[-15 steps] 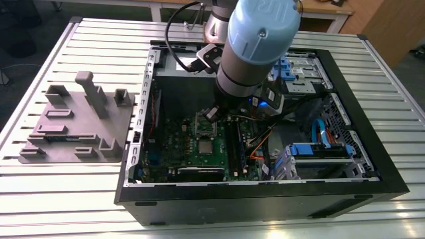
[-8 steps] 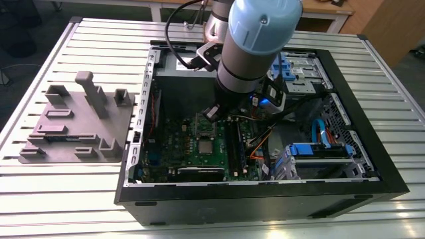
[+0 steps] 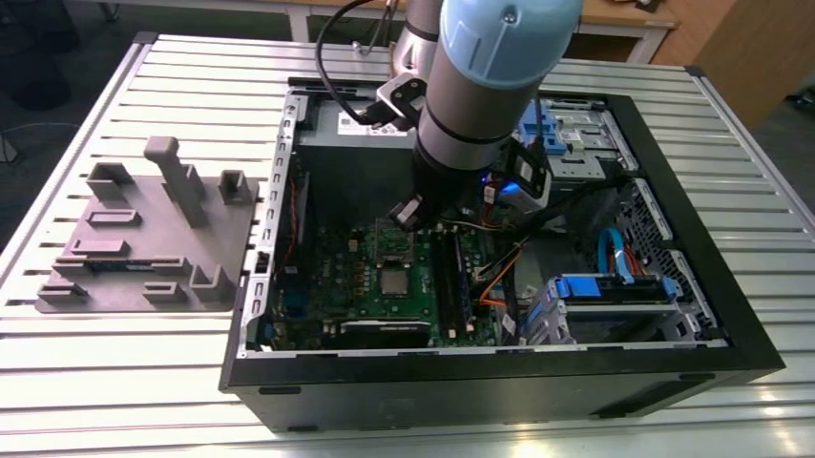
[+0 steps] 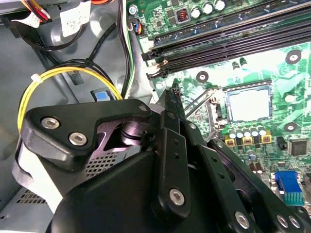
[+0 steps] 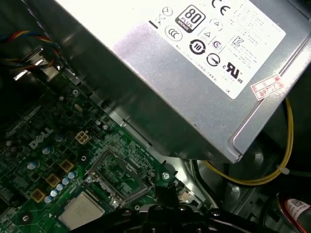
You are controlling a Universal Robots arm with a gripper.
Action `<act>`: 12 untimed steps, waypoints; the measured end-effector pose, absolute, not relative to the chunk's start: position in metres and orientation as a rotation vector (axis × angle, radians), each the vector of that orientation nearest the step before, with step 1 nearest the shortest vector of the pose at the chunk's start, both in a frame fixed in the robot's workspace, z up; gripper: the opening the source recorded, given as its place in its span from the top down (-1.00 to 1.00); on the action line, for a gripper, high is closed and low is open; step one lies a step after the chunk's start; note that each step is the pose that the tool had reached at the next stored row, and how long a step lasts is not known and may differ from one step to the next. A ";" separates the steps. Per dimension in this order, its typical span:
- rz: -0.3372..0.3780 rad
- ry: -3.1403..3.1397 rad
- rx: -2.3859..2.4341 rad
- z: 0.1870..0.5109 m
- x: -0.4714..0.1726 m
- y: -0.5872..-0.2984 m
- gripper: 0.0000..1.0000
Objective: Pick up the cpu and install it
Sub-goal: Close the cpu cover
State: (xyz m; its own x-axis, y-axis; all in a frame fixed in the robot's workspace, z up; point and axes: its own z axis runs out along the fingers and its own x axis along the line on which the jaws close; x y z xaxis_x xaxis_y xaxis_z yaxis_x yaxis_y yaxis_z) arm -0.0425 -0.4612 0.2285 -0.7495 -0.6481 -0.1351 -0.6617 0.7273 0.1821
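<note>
The cpu (image 3: 396, 281) is a small silver-grey square lying flat in its socket on the green motherboard (image 3: 334, 277) inside the open computer case. In the second wrist view the cpu (image 4: 249, 104) lies beyond and to one side of my fingertips. The cpu (image 5: 81, 211) also appears in the first wrist view, next to the swung-open metal socket frame (image 5: 121, 174). My gripper (image 3: 410, 212) hangs over the board, between the socket and the power supply. Its black fingers (image 4: 171, 121) meet at the tips, shut with nothing between them.
The big grey power supply (image 5: 194, 73) with a white label stands close beside the gripper. Yellow cables (image 4: 63, 77) loop near the case wall, and memory slots (image 4: 223, 41) run past the socket. A grey fixture (image 3: 153, 239) sits on the table at the exterior view's left.
</note>
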 end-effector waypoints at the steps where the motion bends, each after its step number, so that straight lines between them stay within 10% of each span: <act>1: 0.333 2.863 -1.089 0.229 -0.043 -0.461 0.80; 12: 0.317 2.852 -1.145 0.233 -0.043 -0.461 0.80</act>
State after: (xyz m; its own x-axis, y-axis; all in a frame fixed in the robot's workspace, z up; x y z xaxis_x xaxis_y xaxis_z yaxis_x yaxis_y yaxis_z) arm -0.0428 -0.4606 0.2330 -0.7241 -0.6784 -0.1243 -0.6892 0.7044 0.1700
